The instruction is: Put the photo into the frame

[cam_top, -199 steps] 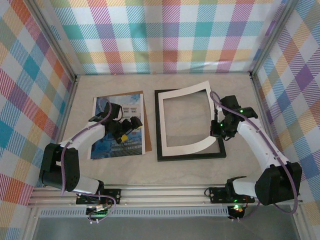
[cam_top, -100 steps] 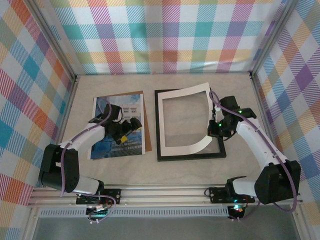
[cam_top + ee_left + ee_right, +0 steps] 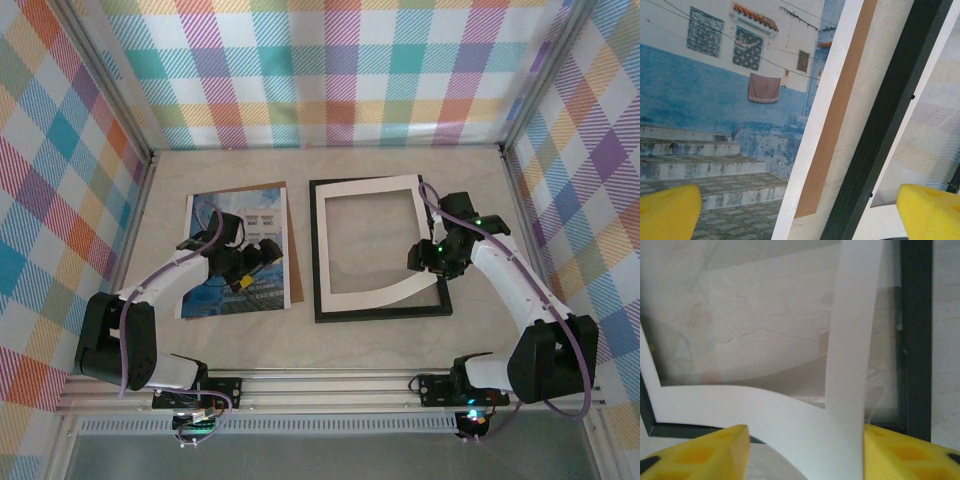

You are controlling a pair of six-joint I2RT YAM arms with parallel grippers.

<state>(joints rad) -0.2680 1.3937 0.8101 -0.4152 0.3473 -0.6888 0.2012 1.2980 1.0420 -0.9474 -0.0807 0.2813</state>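
Two pairs of fingers, two jobs. My left fingers (image 3: 670,212) stand spread wide, gripping nothing, just above the photo (image 3: 715,100). It lies flat on the tabletop (image 3: 400,160) beneath them, on a brown backing board (image 3: 840,130) whose edge shows between the print and the frame (image 3: 885,125). I judge they wait there to lift the print once the frame can take it.

My right fingers (image 3: 700,452) are parted too. The white mat (image 3: 855,340) curls up between them, close beside one tip but not pinched. Its corner nearest these fingers bows off the frame, while the end farthest from them lies flat within the black rails.

The photo is a white-bordered print: a pale wall, blue-washed lower down, with latticed windows, a hanging cloth and worn stone steps. It is not yet in the frame, and well apart from my right fingers.
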